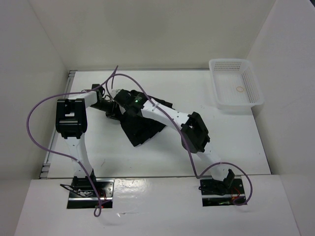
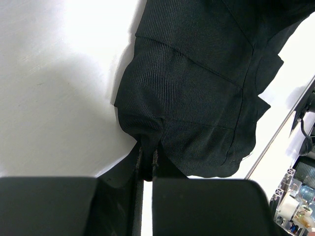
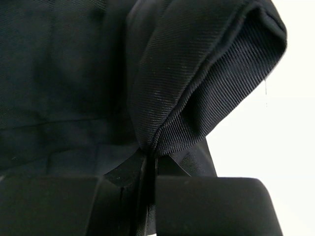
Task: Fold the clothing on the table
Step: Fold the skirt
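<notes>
**Two robot arms hold a black pleated skirt (image 1: pixel 142 129) on the white table (image 1: pixel 231 147), well to the left of the white mesh basket (image 1: pixel 219 93).** The left gripper (image 2: pixel 147 156) is pinched tight on a gathered fold at the skirt's edge, with cloth caught between its closed jaws. The right gripper (image 3: pixel 149 160) is likewise clamped on a doubled, rolled edge of the same fabric. Seen from above, both wrists meet just beside each other at the end of the garment farthest from the basket. The cloth spreads from them mostly flat, in folded layers.

The skirt's long axis runs on a diagonal. It starts at the held end, roughly level with the basket and well apart from it. From there it slants toward the arm bases and slightly back toward the basket's side. The pleats are folded over, and these views do not show which end is waistband and which is hem.

The step in hand looks like folding, with the right gripper carrying its edge over toward the left one. To do it well, the right grip would likely need to bring its edge over to the left grip's side and lay it down. The left grip would meanwhile stay still, letting the slack lie flat rather than pile up. So shallow a pinch on soft cloth could slip under a sharp pull.
</notes>
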Robot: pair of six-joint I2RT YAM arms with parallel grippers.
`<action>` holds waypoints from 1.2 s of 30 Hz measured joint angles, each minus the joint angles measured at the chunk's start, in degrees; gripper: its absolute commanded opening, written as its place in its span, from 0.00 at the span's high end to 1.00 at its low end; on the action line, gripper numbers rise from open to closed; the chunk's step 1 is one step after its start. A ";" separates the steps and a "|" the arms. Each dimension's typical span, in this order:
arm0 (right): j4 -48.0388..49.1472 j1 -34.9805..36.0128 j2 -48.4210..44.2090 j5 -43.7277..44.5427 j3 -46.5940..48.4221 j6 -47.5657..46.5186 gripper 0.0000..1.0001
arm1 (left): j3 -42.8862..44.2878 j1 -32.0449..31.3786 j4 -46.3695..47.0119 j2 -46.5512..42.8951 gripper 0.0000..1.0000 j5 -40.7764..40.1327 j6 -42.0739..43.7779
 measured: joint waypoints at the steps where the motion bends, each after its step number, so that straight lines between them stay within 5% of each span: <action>1: -0.33 0.26 0.00 -0.28 0.00 0.26 1.00 | 0.02 0.00 0.00 0.00 1.00 0.00 -0.02; 21: -5.90 6.88 8.70 -7.67 6.73 4.98 0.98 | 0.02 0.00 -0.02 0.00 1.00 0.00 0.00; 26: -7.32 7.15 9.25 -9.81 9.18 6.25 0.72 | 0.02 0.00 -0.02 -0.02 0.99 -0.02 0.00; 36: -10.32 7.23 9.25 -21.46 15.45 7.43 0.61 | 0.00 0.00 -0.04 -0.02 0.98 -0.11 0.00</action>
